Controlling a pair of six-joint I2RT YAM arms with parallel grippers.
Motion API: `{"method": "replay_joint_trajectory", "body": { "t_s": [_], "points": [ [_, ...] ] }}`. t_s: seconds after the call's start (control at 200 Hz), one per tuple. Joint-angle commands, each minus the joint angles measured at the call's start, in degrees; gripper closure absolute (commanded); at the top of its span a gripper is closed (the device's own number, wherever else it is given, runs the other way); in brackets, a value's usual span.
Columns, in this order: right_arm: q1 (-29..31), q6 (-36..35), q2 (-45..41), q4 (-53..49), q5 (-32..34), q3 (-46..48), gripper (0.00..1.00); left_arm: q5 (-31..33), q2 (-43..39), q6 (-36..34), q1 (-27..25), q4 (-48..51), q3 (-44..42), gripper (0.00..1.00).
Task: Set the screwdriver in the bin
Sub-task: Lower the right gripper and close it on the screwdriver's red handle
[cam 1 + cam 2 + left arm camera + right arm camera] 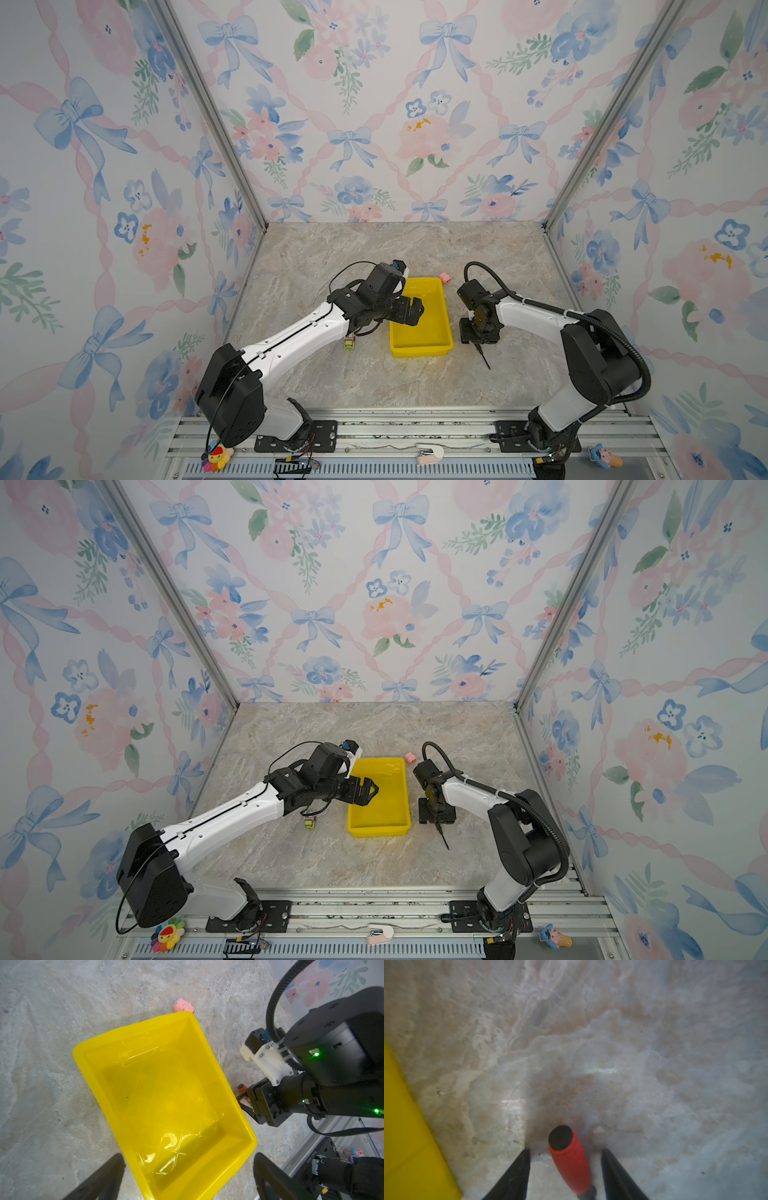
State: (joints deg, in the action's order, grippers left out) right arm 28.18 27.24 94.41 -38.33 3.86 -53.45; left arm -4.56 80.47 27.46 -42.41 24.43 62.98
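The right gripper [565, 1149] stands parted astride the red-orange handle of the slim screwdriver [572, 1165], a gap on each side, nothing grasped. The screwdriver lies on the marble tabletop [591, 1043] just beside the bright yellow shallow plastic bin [402, 1136], outside it. The left gripper [190, 1157] hangs spread, empty, over that bin.

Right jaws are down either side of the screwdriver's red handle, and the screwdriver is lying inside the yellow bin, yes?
Not inside. The screwdriver lies on the table beside the bin, outside its wall, as the right wrist view shows. The rest holds: the right gripper has its jaws either side of the red handle.
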Motion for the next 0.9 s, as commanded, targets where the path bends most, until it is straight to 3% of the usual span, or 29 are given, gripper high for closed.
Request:
{"method": "replay_joint_trajectory", "body": {
  "t_s": [0.0, 0.755, 0.895],
  "points": [
    [0.54, 0.62, 2.39, 0.47, 1.67, 0.17, 0.48, -0.71, -1.63, -1.34, 0.49, 0.88, -0.79, 0.02],
    [0.30, 0.57, 2.73, 1.89, 1.98, 0.03, 1.00, 0.07, -2.65, -2.13, 2.23, 0.95, -2.15, 0.02],
    [0.38, 0.26, -2.78, 1.35, 3.00, -0.42, 1.00, 0.35, -3.16, -2.32, 3.06, 0.86, -2.78, 0.02]
  ]
}}
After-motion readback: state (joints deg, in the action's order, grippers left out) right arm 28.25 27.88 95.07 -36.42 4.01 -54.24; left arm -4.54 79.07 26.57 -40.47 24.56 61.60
